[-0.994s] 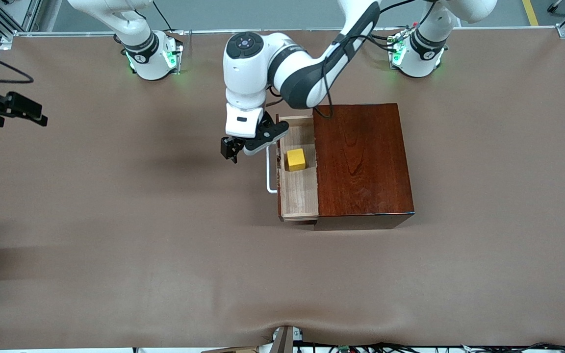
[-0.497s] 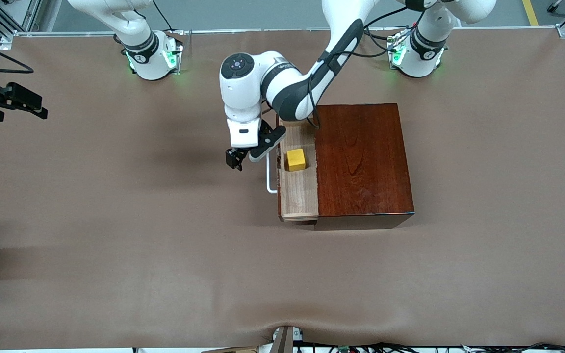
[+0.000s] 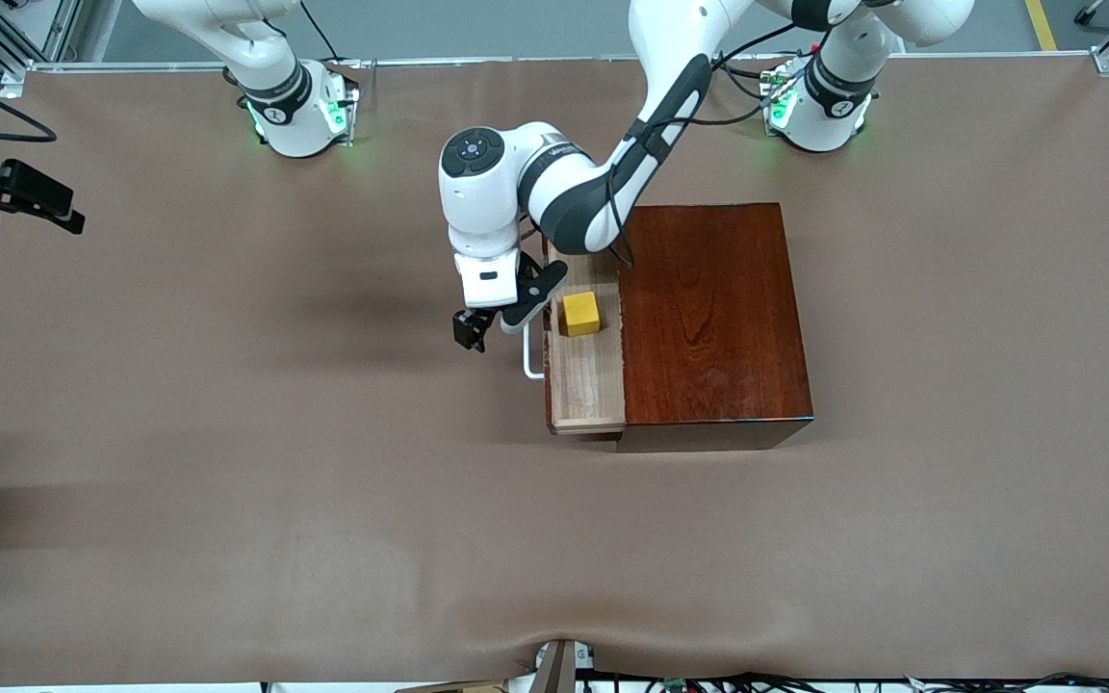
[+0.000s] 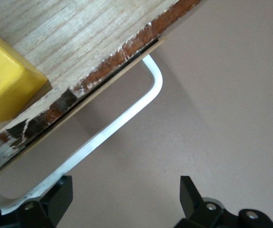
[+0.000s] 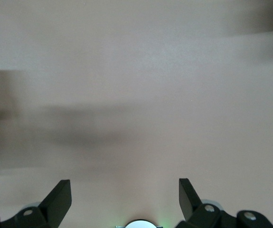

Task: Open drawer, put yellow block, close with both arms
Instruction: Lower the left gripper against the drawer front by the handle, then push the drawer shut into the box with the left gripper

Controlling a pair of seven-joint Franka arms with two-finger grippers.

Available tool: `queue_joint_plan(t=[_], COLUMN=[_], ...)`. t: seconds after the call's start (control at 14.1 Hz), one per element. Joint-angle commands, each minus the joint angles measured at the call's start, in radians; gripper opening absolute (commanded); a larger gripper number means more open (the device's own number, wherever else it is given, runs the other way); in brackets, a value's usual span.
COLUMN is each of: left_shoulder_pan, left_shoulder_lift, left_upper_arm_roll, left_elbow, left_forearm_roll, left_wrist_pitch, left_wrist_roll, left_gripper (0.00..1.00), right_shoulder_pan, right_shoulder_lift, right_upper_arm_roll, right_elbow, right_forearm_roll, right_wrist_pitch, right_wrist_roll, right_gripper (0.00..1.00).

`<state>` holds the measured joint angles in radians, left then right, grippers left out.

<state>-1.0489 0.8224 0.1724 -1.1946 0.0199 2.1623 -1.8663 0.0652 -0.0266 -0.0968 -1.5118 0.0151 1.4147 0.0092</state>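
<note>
While the drawer (image 3: pixel 585 380) stands pulled out of the dark box (image 3: pixel 713 322) at the centre of the front view, the yellow block (image 3: pixel 581 313) already lies in its tray, so the closing step appears to be in hand. Just left of the white handle (image 3: pixel 530 361) hangs the left gripper (image 3: pixel 471 332), holding nothing; the right gripper (image 3: pixel 6 197) waits at the upper left edge

Through the left wrist view, fingers (image 4: pixel 192 194) spread wide straddle bare cloth, the handle (image 4: pixel 127 114) and block (image 4: pixel 5 88) at upper left. The next move likely calls for pushing the drawer front squarely inward

Across the right wrist view, fingers (image 5: pixel 188 192) gape wide over empty table (image 5: pixel 136 95)
</note>
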Motion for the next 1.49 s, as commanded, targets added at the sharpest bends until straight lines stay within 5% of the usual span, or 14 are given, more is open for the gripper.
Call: queue_joint_plan(t=[0.0,1.42], left_shoulder_pan=[0.003,0.104], left_shoulder_lift=[0.011,-0.009], left_upper_arm_roll=[0.013,0.013], left_elbow=[0.020,0.001], left_forearm_roll=[0.025,0.051], left_wrist_pitch=[-0.007,-0.265], left_wrist_roll=[-0.013,0.033], left_gripper=[1.00,1.00], right_shoulder_pan=[-0.004,-0.024], right_shoulder_lift=[0.004,0.007], right_upper_arm_roll=[0.011,0.005], right_elbow=[0.041,0.033], right_forearm_roll=[-0.044,-0.026], right_wrist_pitch=[-0.008,-0.025], right_wrist_roll=[0.015,0.026], right_gripper=[1.00,1.00])
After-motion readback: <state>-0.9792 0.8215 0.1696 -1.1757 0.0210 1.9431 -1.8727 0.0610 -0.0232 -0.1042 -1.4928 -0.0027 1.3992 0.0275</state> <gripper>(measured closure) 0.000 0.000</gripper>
